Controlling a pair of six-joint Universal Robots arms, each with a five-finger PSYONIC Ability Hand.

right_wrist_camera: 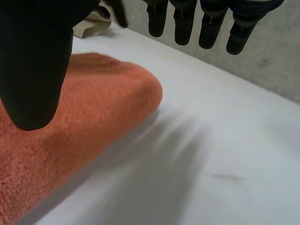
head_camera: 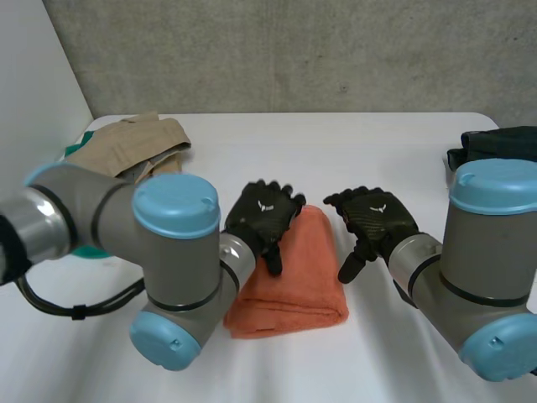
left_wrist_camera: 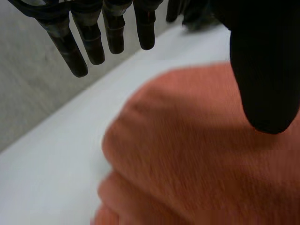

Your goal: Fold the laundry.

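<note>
Arms, head view: we see the left arm (head_camera: 172,252) and the right arm (head_camera: 491,252) bent at the elbow closest to us, both forearms reaching forward over the white table (head_camera: 336,151).
Left hand, head view: the left hand (head_camera: 264,214) is palm down over the far left part of the towel (head_camera: 302,277), fingers loosely spread, nothing in its grasp.
Right hand, head view: the right hand (head_camera: 373,218) is palm down over bare table just beside the towel's right edge, thumb pointing down, holding nothing.
Towel, head view: orange, folded, lying flat mid-table between the two forearms.
Surroundings, head view: beige clothes (head_camera: 138,143) are piled at the far left and a dark garment (head_camera: 495,143) lies at the far right, both well apart from the hands.
Left hand, left wrist view: the left hand (left_wrist_camera: 265,70) has straight fingers (left_wrist_camera: 75,51) set wide of the thumb, empty.
Towel, left wrist view: the towel (left_wrist_camera: 197,154) lies under the palm and thumb; we cannot tell whether the thumb touches it.
Right hand, right wrist view: the right hand (right_wrist_camera: 35,61) has straight fingers (right_wrist_camera: 211,28) over bare table (right_wrist_camera: 211,154), well apart from the thumb, empty.
Towel, right wrist view: the towel (right_wrist_camera: 93,108) lies under the thumb, its rounded corner toward the fingers.
Background, right wrist view: the beige clothes (right_wrist_camera: 93,21) lie beyond the towel.
</note>
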